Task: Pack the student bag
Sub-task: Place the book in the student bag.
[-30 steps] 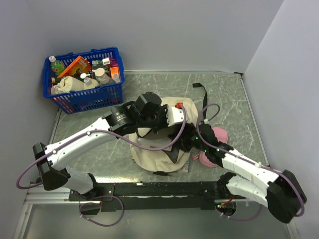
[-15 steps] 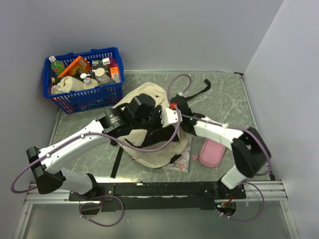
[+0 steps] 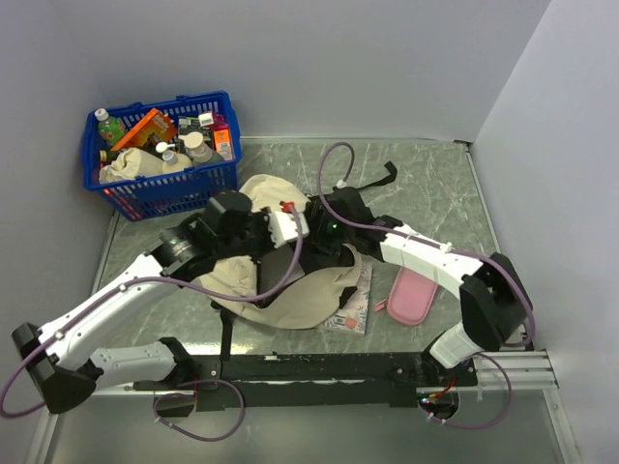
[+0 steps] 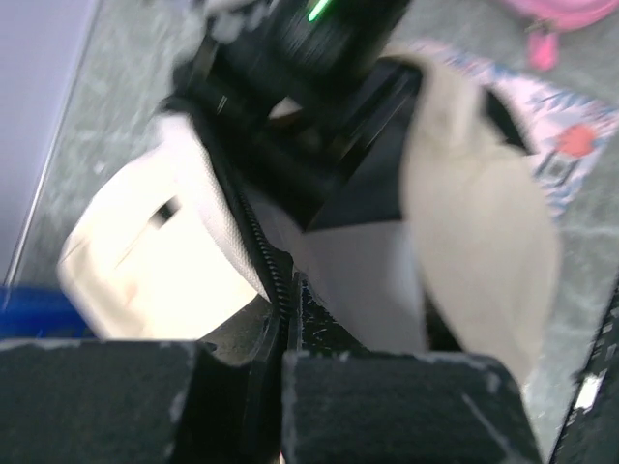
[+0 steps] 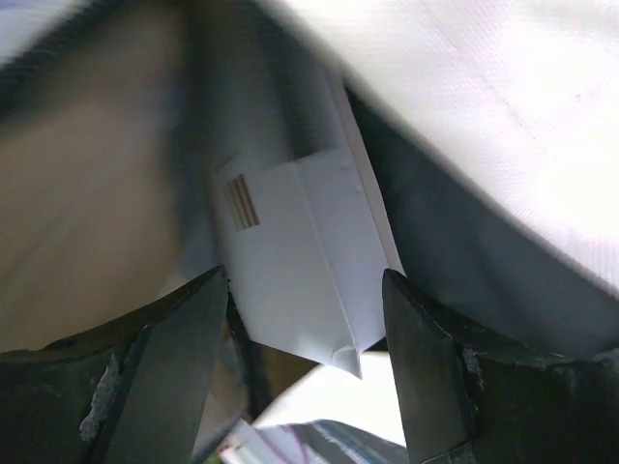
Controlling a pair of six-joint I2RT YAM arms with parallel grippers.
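**Student bag**. Soft cream backpack with black trim, lying slumped in the middle of the table. Its long axis runs from the far left to the near right. The dark mouth faces the right arm. One black strap trails off toward the far side.

**Left gripper**. Jaws closed tight, pinching the bag's edge at the zip and holding the mouth up.

**Right gripper**. Reaches into the mouth of the bag with its jaws spread wide. A white folded card with a small striped mark lies in the gap just past the tips. It is not seen to be clamped. Cream fabric hangs over it on the right.

**Surroundings.**
- Patterned booklet: flat on the table, partly tucked under the bag's near right edge.
- Pink pouch: just beside the booklet, under the right forearm.
- Blue basket: at the far left corner, apart from the bag, full of bottles and packets.

Both arms cross over the bag and hide much of its top.
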